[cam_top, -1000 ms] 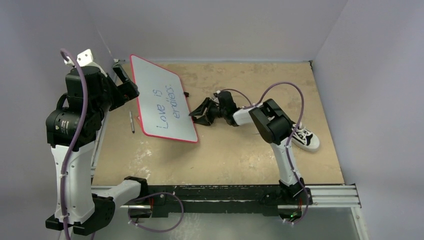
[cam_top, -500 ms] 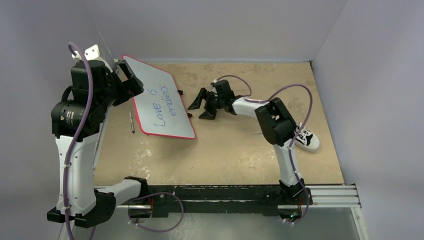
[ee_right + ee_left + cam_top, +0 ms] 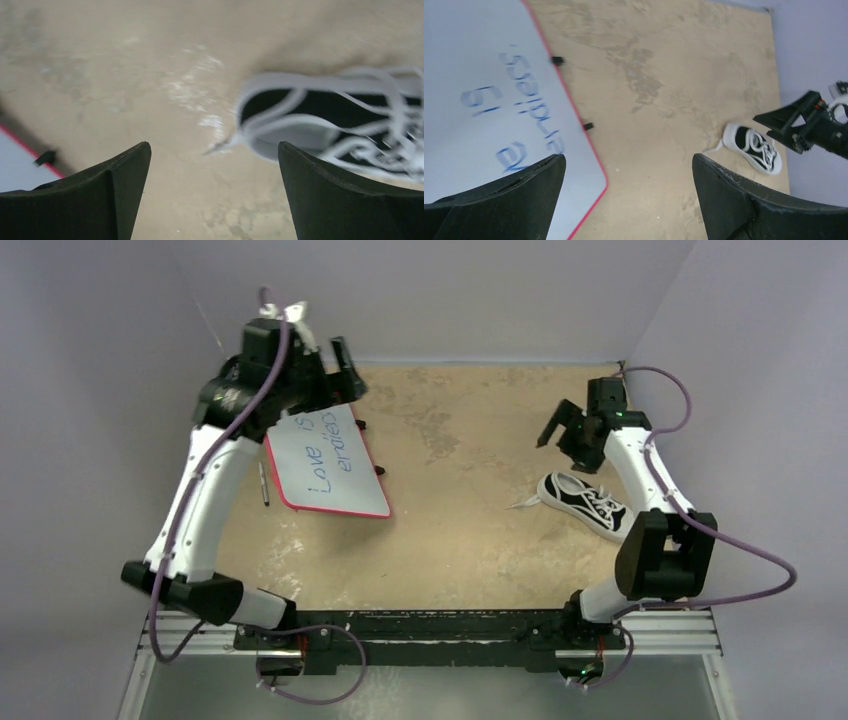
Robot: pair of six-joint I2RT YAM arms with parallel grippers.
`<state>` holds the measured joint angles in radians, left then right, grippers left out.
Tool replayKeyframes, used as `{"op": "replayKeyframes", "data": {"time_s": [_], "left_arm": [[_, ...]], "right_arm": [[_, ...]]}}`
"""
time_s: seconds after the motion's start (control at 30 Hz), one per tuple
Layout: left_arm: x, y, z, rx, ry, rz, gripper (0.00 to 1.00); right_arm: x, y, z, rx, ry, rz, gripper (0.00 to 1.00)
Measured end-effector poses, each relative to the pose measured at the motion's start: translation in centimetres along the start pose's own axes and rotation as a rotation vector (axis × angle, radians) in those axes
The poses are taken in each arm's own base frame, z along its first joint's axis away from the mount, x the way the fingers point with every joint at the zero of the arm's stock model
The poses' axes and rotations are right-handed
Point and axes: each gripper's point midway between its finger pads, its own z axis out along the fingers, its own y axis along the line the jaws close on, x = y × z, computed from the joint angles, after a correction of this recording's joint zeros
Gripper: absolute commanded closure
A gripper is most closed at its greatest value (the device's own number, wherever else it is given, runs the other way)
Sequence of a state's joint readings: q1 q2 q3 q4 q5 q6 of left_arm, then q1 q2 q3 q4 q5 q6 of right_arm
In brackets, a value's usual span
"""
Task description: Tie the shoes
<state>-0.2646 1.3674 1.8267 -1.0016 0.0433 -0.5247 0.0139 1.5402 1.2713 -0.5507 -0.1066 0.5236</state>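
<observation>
Both arms stretch toward the far side, left claw (image 3: 345,370) and right claw (image 3: 566,443) each gaping wide.

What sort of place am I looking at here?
Probably a robot lab test cell: plain walls box in a worn tabletop, a left arm and a right arm stand on a rail at its edge, and a sneaker and whiteboard lie as props.

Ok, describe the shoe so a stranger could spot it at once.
Start at the tan table and go to its right side, away from the whiteboard on the left. There lies the shoe: small, black with white stripes, sole and loose laces, the only footwear there.
</observation>
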Motion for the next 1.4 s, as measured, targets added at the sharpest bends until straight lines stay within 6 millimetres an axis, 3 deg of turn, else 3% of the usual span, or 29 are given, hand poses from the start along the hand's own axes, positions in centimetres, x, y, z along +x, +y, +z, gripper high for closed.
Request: {"op": "replayKeyframes", "data": {"time_s": [0.1,0.17,0.27,0.3,0.4,0.5,0.63,0.73,0.97,1.13,1.23,1.4], "left_arm": [[2.0,-4.5,3.5,0.083,0.074,0.071,0.02],[3.5,-7.4,5.7,0.134,0.119,0.114,0.02],[5.0,-10.2,8.2,0.173,0.155,0.148,0.02],[5.2,-10.8,8.9,0.183,0.157,0.154,0.02],[5.3,-12.3,10.2,0.203,0.149,0.165,0.02],[5.0,-13.4,10.4,0.223,0.123,0.179,0.02],[5.3,-14.5,9.6,0.239,0.105,0.196,0.02],[5.7,-14.3,8.0,0.246,0.101,0.206,0.02],[4.6,-12.2,0.8,0.269,0.020,0.195,0.01],[3.3,-11.6,-3.6,0.316,-0.051,0.183,0.01],[3.0,-11.7,-4.4,0.329,-0.059,0.184,0.01],[3.7,-11.0,-4.3,0.308,-0.033,0.214,0.01]], "right_arm": [[1.1,-5.3,-1.6,0.191,0.043,0.095,0.03],[2.3,-7.6,-2.6,0.273,0.075,0.169,0.16],[4.3,-10.7,-3.7,0.352,0.113,0.323,0.40],[4.9,-11.6,-3.9,0.373,0.120,0.378,0.43],[6.4,-13.4,-3.4,0.419,0.151,0.505,0.45],[7.2,-13.4,-1.7,0.411,0.190,0.566,0.37],[7.6,-13.1,0.1,0.394,0.236,0.604,0.29],[7.5,-12.8,-0.2,0.380,0.233,0.623,0.26],[4.8,-11.2,-3.0,0.303,0.076,0.665,0.24],[4.2,-11.8,-0.2,0.349,0.094,0.736,0.27],[4.8,-12.2,1.8,0.384,0.128,0.792,0.31],[5.9,-12.0,2.7,0.412,0.115,0.860,0.37]]}}
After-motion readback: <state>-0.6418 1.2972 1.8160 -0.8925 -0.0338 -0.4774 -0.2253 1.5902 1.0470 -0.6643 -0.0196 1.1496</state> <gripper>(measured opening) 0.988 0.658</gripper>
